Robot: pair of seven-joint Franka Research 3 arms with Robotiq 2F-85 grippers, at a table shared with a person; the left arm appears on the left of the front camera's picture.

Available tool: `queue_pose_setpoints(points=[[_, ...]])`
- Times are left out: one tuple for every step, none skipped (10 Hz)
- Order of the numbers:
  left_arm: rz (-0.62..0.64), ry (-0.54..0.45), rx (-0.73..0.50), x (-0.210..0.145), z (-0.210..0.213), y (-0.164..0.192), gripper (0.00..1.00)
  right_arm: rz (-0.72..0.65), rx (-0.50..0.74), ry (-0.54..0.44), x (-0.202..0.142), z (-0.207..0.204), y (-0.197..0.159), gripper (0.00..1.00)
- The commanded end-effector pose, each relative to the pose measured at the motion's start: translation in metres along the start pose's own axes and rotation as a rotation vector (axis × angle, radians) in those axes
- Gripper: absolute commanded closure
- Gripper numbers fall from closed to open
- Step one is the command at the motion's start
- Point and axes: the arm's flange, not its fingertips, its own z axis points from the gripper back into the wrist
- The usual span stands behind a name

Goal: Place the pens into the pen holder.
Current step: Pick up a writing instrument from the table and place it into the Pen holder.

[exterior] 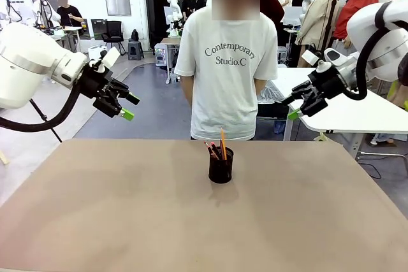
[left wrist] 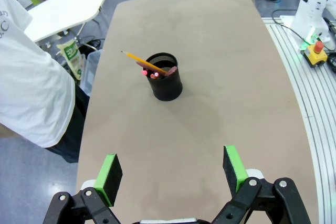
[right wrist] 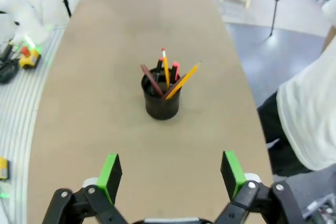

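Arms hang raised off the table's sides, left gripper [exterior: 124, 105] and right gripper [exterior: 299, 105] both spread, empty.

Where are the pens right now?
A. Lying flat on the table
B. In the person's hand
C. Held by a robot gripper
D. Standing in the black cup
D: the pens stand tilted inside the black cup on the table, and both the left gripper and right gripper hang open in the air.
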Motion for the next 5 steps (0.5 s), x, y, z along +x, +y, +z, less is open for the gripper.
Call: queue_pose_setpoints(points=[[0.011, 0.012, -0.003, 0.002, 0.002, -0.001, 0.00, -0.051, 0.074, 0.034, 0.003, 0.011, -0.009, 0.00], [0.011, 0.012, -0.003, 0.002, 0.002, -0.001, 0.00, -0.056, 0.085, 0.043, 0.004, 0.017, -0.021, 0.00], [0.011, 0.012, -0.003, 0.002, 0.002, -0.001, 0.00, -0.074, 0.070, 0.041, 0.001, 0.019, -0.020, 0.00], [0.011, 0.012, -0.003, 0.002, 0.002, -0.001, 0.00, -0.077, 0.044, 0.038, -0.002, 0.018, -0.023, 0.00], [0.011, 0.012, -0.003, 0.002, 0.002, -0.001, 0.00, -0.080, 0.020, 0.031, -0.005, 0.019, -0.025, 0.00]])
